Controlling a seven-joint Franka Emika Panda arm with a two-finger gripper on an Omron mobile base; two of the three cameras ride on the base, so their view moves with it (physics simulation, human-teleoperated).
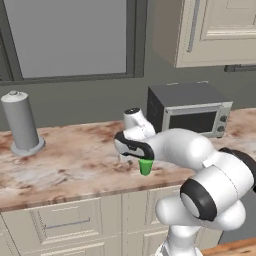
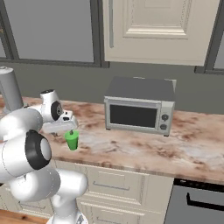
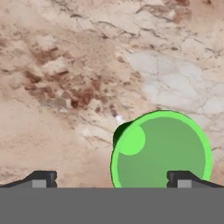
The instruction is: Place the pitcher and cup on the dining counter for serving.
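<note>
Cup point(image 1: 146, 166) stands upright on the marble counter point(image 1: 65, 165), near its front edge, and our gripper point(image 3: 111, 177) hangs right above it with the fingers spread wide, holding nothing. In the hand view we look straight down into the green cup point(image 3: 161, 151); one fingertip point(image 3: 181, 179) overlaps its rim at the lower right, while the other point(image 3: 41, 178) sits well off to the left over bare stone. Whether any finger touches the cup, we cannot tell.

The counter point(image 2: 144, 146) is a reddish-brown and cream marbled slab over cream panelled cabinets point(image 1: 70, 222) with drawer fronts. A toaster oven point(image 2: 139, 106) sits toward the back, to the cup's right, well apart from it. A tall grey cylinder point(image 1: 21, 123) stands far to the left on the same slab. Behind the counter we see a dark grey wall, a large window point(image 1: 65, 37) with a dark frame, and cream upper cabinets point(image 2: 155, 30). At the lower right of the right base view a dark appliance front with a handle point(image 2: 203, 201) sits below the counter. From that side the cup point(image 2: 72, 140) shows just under the gripper point(image 2: 70, 127).
</note>
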